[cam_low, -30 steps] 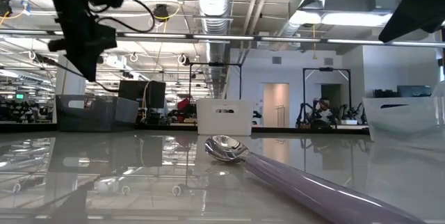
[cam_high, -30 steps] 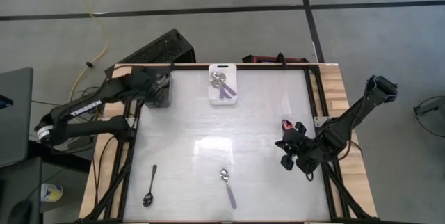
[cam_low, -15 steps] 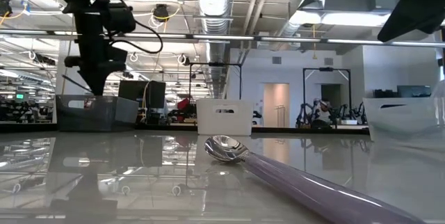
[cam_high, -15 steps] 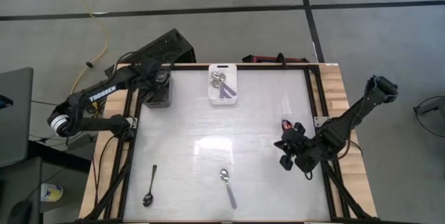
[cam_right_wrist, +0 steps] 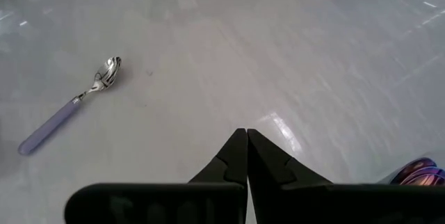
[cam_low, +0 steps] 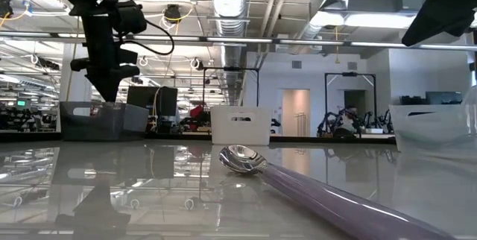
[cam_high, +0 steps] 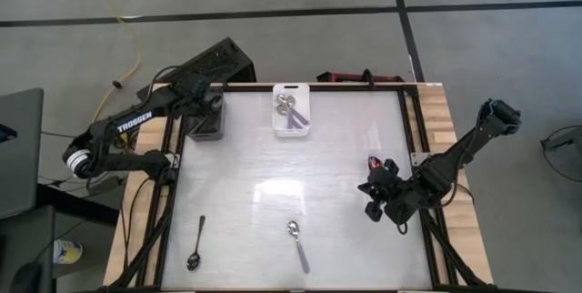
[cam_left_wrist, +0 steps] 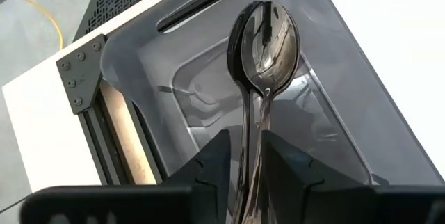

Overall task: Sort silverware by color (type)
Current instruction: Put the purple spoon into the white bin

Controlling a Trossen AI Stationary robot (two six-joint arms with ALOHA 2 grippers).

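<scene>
1. High view: the left gripper (cam_high: 211, 104) hangs over the dark bin (cam_high: 207, 127) at the table's (cam_high: 273, 161) far left corner. The right gripper (cam_high: 375, 193) waits by the right edge. A black spoon (cam_high: 196, 243) and a lilac-handled spoon (cam_high: 297, 245) lie near the front; the white bin (cam_high: 292, 109) holds others.
2. Low view: the lilac spoon (cam_low: 313, 188) lies close, untouched.
3. Left wrist view: the fingers (cam_left_wrist: 208, 168) flank a dark spoon (cam_left_wrist: 261, 50) above the bin; whether they grip it I cannot tell. Dropped off-centre, it might catch the bin's rim.
4. Right wrist view: fingers (cam_right_wrist: 233, 158) pressed together, empty.
</scene>
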